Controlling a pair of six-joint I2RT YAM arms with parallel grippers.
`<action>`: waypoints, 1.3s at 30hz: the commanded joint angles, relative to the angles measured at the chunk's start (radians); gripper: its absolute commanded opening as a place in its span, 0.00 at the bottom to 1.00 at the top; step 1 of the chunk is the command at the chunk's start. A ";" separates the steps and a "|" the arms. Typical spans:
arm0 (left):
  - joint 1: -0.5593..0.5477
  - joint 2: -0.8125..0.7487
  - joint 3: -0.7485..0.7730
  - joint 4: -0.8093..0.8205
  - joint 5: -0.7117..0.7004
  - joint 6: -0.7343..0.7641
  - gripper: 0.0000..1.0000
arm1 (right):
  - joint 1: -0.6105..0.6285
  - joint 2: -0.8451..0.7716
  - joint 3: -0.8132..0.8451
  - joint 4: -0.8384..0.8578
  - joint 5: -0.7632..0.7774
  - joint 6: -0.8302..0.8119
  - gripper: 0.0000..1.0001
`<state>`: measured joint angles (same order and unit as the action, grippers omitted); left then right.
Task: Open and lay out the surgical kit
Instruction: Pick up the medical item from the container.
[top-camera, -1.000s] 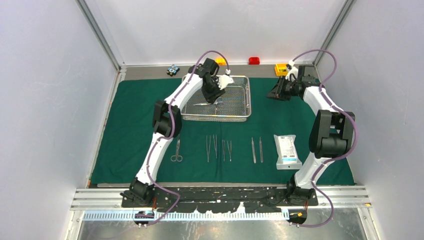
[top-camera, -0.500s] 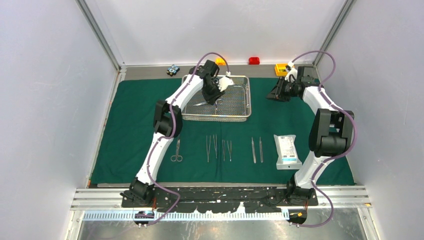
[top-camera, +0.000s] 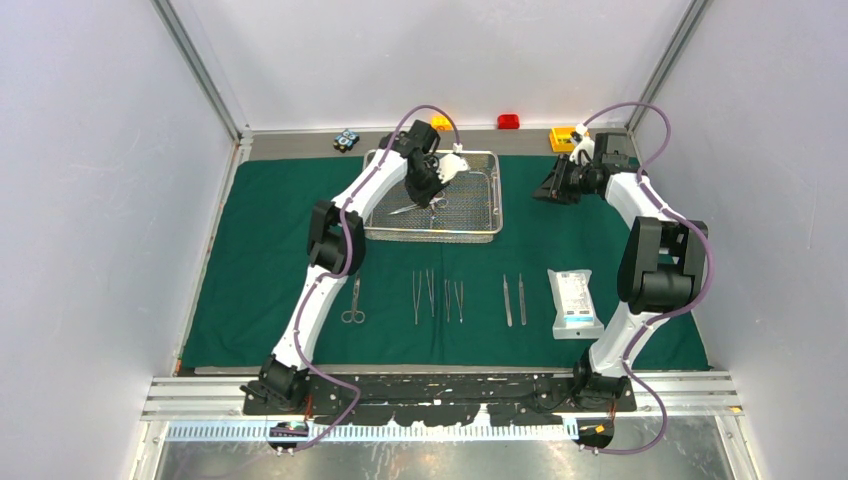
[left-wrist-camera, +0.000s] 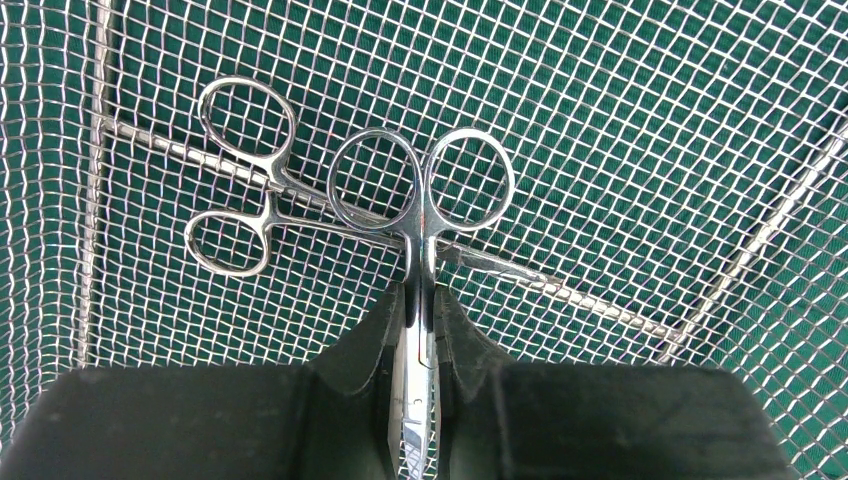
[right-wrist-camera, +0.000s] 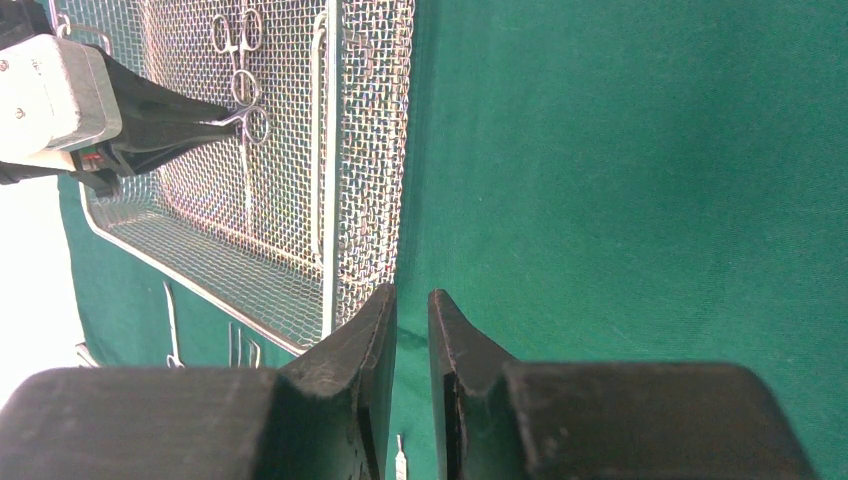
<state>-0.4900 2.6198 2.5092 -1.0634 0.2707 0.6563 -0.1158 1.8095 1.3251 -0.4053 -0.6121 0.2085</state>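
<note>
Several slim instruments (top-camera: 437, 298) and a white pouch (top-camera: 575, 302) are laid in a row on the green drape (top-camera: 260, 260) in the top view, with the wire-mesh tray (top-camera: 433, 238) set beyond them. The left gripper (top-camera: 432, 195) is lowered into the tray, and the right gripper (top-camera: 545, 190) is held over bare cloth to its right. In the left wrist view, two ring-handled tools are seen on the mesh: the held scissors (left-wrist-camera: 418, 240), clamped by the shanks between the left fingers, are crossed over the forceps (left-wrist-camera: 268, 192). In the right wrist view, the right fingers are parted by a narrow gap, nothing gripped, beside the tray's wall.
</note>
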 joint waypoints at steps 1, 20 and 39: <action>0.002 0.051 -0.003 0.040 -0.053 0.022 0.00 | -0.007 0.005 0.035 0.006 -0.008 -0.010 0.23; 0.001 -0.121 0.014 0.072 0.021 -0.048 0.00 | -0.007 0.008 0.038 0.004 -0.011 -0.010 0.23; -0.005 -0.287 -0.060 0.030 0.050 -0.048 0.00 | 0.050 -0.058 0.065 0.071 -0.126 0.029 0.25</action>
<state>-0.4908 2.4802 2.4825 -1.0294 0.2893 0.6102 -0.1043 1.8217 1.3285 -0.3985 -0.6685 0.2214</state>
